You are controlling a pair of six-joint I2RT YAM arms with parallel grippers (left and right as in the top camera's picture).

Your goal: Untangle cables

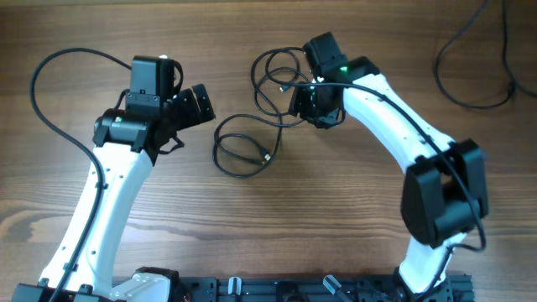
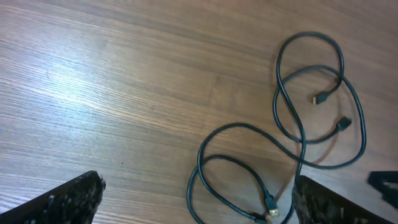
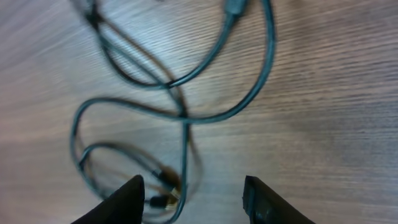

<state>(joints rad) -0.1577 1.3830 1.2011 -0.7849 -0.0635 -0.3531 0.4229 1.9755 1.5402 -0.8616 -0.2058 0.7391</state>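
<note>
Thin black cables (image 1: 252, 138) lie looped on the wooden table between the two arms, with an upper loop (image 1: 277, 71) and a lower loop with plug ends (image 1: 267, 156). The left wrist view shows the loops (image 2: 298, 134) and a plug (image 2: 271, 205) between my open left fingers. My left gripper (image 1: 201, 105) is open and empty, left of the cables. My right gripper (image 1: 312, 105) is open above the right side of the tangle. The right wrist view shows the blurred cables (image 3: 186, 118) and plugs (image 3: 163, 190) by the left finger, nothing gripped.
Thicker black robot cables run at the top right (image 1: 478, 59) and loop by the left arm (image 1: 50, 92). The arm bases and a black rail (image 1: 277, 289) stand at the front edge. Wooden table (image 1: 277, 226) extends around.
</note>
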